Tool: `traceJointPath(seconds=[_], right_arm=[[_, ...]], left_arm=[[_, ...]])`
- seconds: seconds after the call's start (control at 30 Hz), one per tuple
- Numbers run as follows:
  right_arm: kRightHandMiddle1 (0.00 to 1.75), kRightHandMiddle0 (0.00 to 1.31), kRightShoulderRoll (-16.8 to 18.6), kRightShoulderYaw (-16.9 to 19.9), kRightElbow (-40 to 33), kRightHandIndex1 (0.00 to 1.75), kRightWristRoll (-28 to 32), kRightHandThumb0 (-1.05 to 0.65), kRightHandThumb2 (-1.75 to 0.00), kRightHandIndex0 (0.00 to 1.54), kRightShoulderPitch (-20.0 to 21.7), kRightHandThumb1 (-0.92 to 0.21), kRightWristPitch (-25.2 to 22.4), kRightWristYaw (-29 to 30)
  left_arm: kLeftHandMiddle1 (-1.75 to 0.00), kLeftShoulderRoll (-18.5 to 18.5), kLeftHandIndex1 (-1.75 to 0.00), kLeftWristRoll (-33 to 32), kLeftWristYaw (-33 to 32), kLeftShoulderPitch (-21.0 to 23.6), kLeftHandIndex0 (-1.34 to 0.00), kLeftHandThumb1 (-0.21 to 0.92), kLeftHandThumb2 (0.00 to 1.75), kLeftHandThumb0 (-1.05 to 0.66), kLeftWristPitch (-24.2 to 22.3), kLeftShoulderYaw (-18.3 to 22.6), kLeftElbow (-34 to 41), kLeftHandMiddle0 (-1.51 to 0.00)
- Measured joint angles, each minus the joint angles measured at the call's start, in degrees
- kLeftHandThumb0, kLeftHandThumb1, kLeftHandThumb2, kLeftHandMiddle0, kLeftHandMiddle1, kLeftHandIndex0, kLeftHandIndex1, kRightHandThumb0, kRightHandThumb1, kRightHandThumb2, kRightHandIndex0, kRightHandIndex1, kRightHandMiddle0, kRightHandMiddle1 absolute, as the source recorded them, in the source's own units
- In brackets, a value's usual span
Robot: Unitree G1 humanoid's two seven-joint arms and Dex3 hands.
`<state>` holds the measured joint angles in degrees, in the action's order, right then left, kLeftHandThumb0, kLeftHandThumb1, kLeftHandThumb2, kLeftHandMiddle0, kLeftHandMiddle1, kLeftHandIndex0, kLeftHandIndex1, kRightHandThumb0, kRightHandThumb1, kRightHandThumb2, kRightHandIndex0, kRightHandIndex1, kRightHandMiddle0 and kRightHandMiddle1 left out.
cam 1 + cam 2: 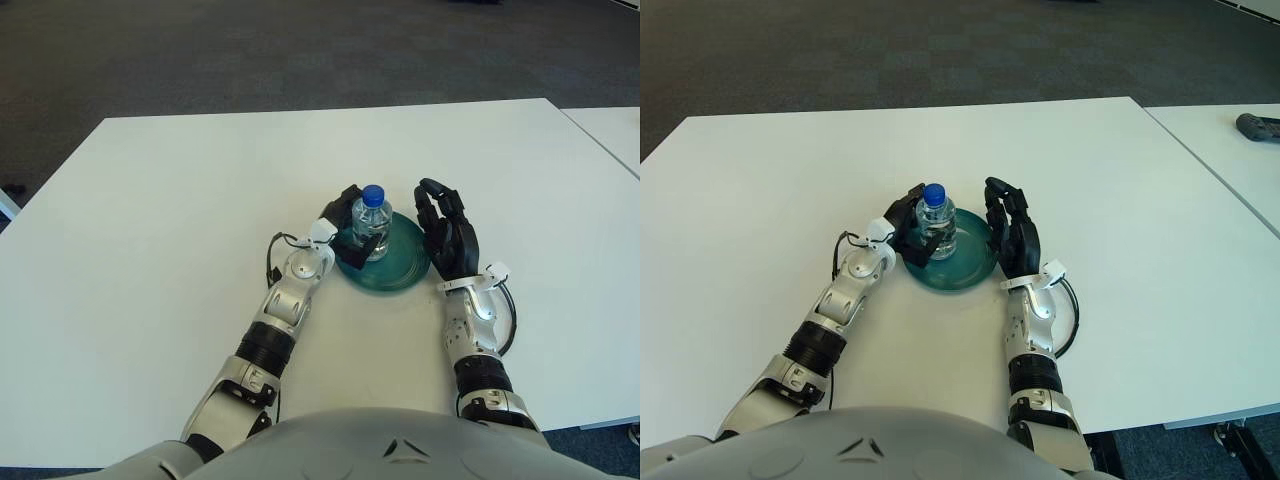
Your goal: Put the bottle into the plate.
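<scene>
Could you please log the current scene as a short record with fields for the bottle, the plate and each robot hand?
bottle: clear, blue cap, upright, standing in the plate
plate: teal, round, on the white table
left robot hand: wrapped around the bottle from the left
right robot hand: fingers spread, holding nothing, beside the plate's right rim
task state: bottle in plate, not yet released
</scene>
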<state>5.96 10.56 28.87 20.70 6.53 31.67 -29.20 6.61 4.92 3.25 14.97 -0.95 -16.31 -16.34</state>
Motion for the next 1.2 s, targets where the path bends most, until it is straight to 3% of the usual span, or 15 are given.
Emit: traceJointPath(seconds=[0.1,0.17,0.23,0.27,0.3,0.33,0.47,0.6,0.8,1.2], right_arm=[[0.98,0.00,0.02,-0.18,-0.06,0.00,0.00,-0.75,-0.54,0.37,-0.07,-0.92,0.00,0.12],[0.98,0.00,0.02,-0.27,-0.07,0.00,0.00,-0.75,-0.54,0.37,-0.11,-0.92,0.00,0.19],[0.98,0.00,0.01,-0.34,-0.10,0.00,0.00,-0.75,-0.54,0.37,-0.18,-0.92,0.00,0.25],[0.98,0.00,0.01,-0.41,-0.11,0.00,0.00,-0.75,-0.54,0.37,-0.19,-0.92,0.00,0.27],[0.98,0.00,0.02,-0.49,-0.12,0.00,0.00,-0.75,-0.54,0.37,-0.19,-0.92,0.04,0.27],[0.98,0.00,0.02,-0.55,-0.15,0.00,0.00,-0.75,-0.54,0.37,-0.20,-0.92,0.11,0.28],[0.98,0.00,0.02,-0.66,-0.18,0.00,0.00,-0.75,-0.54,0.37,-0.26,-0.92,0.13,0.37],[0.98,0.00,0.02,-0.72,-0.18,0.00,0.00,-0.75,-0.54,0.37,-0.26,-0.92,0.13,0.41],[0.98,0.00,0.02,-0.75,-0.19,0.00,0.00,-0.75,-0.54,0.37,-0.26,-0.92,0.13,0.42],[0.98,0.00,0.01,-0.73,-0.18,0.00,0.03,-0.75,-0.54,0.37,-0.26,-0.92,0.12,0.42]], left_arm=[[-1.75,0.02,-1.66,0.08,-0.01,0.07,-0.48,0.57,0.92,-0.42,-0.06,-0.09,0.00,-0.59],[-1.48,0.02,-1.51,0.31,-0.07,0.12,-0.21,0.71,0.59,-0.67,0.06,-0.27,-0.37,-0.32],[-1.31,0.10,-1.40,0.56,-0.29,0.44,-0.11,0.81,0.42,-0.78,1.35,-0.48,-2.25,-0.21],[-1.15,0.15,-1.23,0.68,-0.40,0.62,-0.07,0.85,0.35,-0.84,2.38,-0.58,-3.54,-0.15],[-1.08,0.15,-1.17,0.92,-0.53,0.65,-0.06,0.86,0.33,-0.86,3.25,-0.69,-4.48,-0.14],[-0.89,0.15,-1.02,1.08,-0.58,0.66,-0.03,0.88,0.31,-0.90,4.03,-0.80,-5.06,-0.12],[-0.39,0.21,-0.68,1.28,-0.69,0.94,-0.01,0.91,0.30,-0.98,6.14,-0.86,-6.10,-0.12],[-0.13,0.20,-0.34,2.24,-0.78,0.99,0.00,0.92,0.34,-1.03,6.83,-0.87,-6.66,-0.09],[-0.02,-0.13,-0.05,4.36,-1.75,0.06,0.00,0.92,0.40,-1.05,6.56,-0.87,-4.01,-0.02],[0.00,-0.60,0.00,4.87,-3.31,-1.94,0.00,0.92,0.39,-1.05,6.05,0.43,-0.09,0.00]])
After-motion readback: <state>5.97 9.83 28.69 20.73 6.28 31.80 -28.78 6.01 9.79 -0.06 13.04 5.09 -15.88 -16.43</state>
